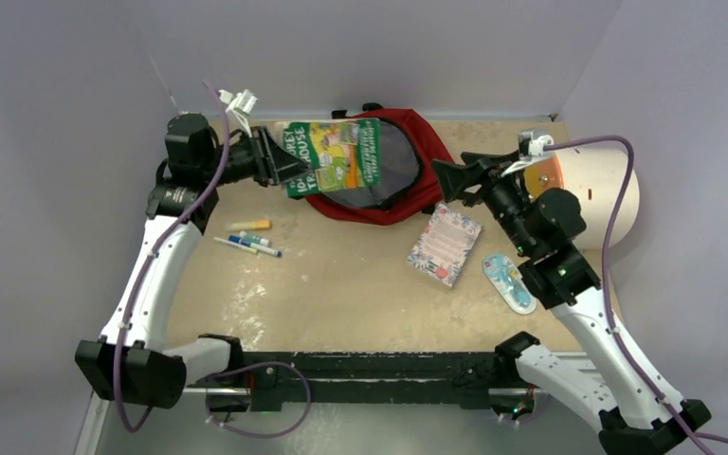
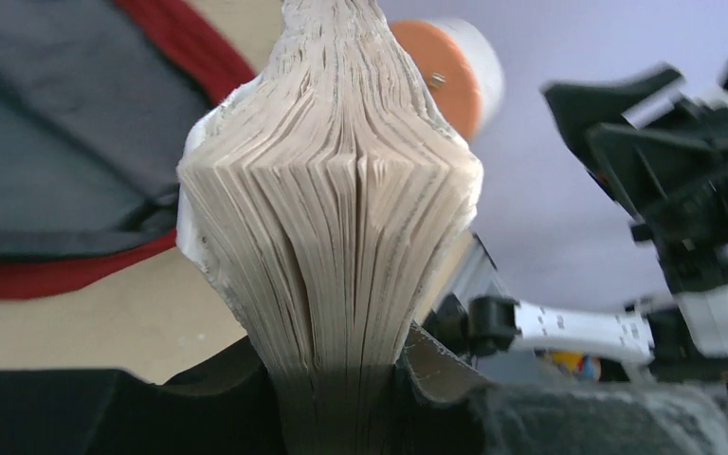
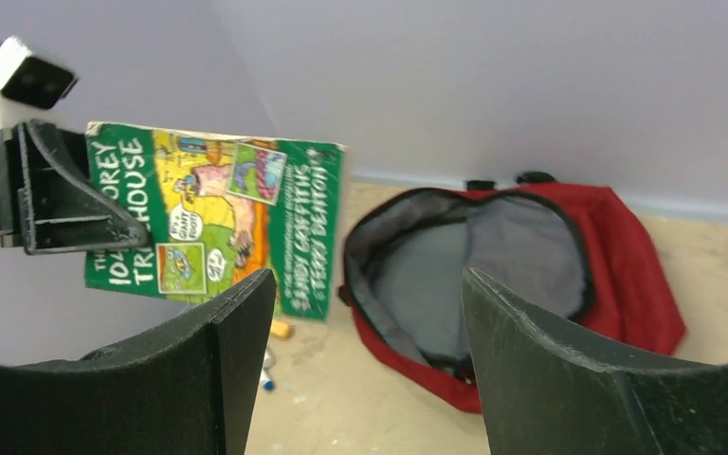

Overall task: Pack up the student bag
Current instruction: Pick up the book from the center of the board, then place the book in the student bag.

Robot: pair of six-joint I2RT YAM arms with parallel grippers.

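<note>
1. At the far middle of the tabletop (image 1: 341, 284) lies the bag (image 1: 393, 175), flat, its mouth unzipped and gaping upward so the grey lining shows
2. Left gripper (image 1: 280, 156) pinches a green book (image 1: 334, 156) by one end and holds it in the air over the left rim of the bag; in the left wrist view the pages fan out above the grip
3. Right gripper (image 1: 444, 182) hangs just beside the bag's right edge with its jaws spread and nothing between them
4. Risk: the book is clamped at one end only, so it could swing or slip as it is lowered, and the loose pages could splay and catch on the zipper rim
5. Risk: the mouth is soft and nothing holds it open, so a corner of the book could push the fabric shut, or the book could land on the rim and slide onto the tabletop
6. Risk: both arms work close over the same opening, so a reach by either could knock the other or the book
7. Bag's long axis seems to slant from far right to near left; its strap loops point at the far wall and the mouth sits on the left part, toward the book
8. Notebook (image 1: 445, 244), pens (image 1: 246, 242) and a pencil case (image 1: 509, 282) lie nearer, apart from the bag
</note>
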